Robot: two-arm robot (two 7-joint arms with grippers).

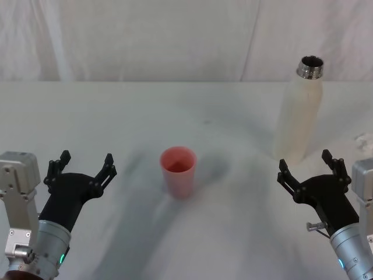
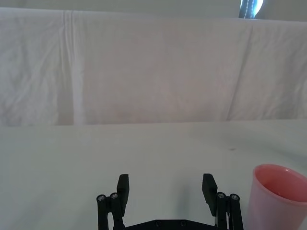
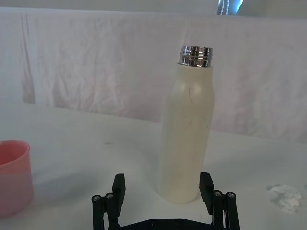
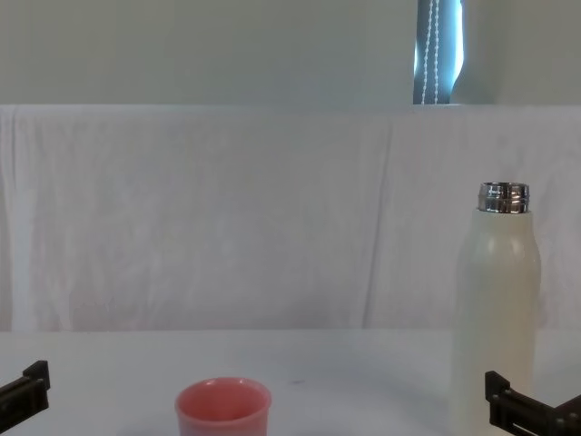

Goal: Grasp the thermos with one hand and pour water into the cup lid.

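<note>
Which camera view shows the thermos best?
The right wrist view: the thermos stands whole and close, steel neck to base. The head view shows it from above, smaller. The chest view cuts off its base.

Bare white cloth-covered desk (image 1: 116, 116) lies open between the black two-fingered right end effector (image 1: 308, 165) and the tall cream-white thermos with a steel neck (image 1: 300, 114) just ahead, nothing standing between them. The small pink-red plastic cup lid (image 1: 178, 171) stands well apart at centre, with free desk on every side.
</note>
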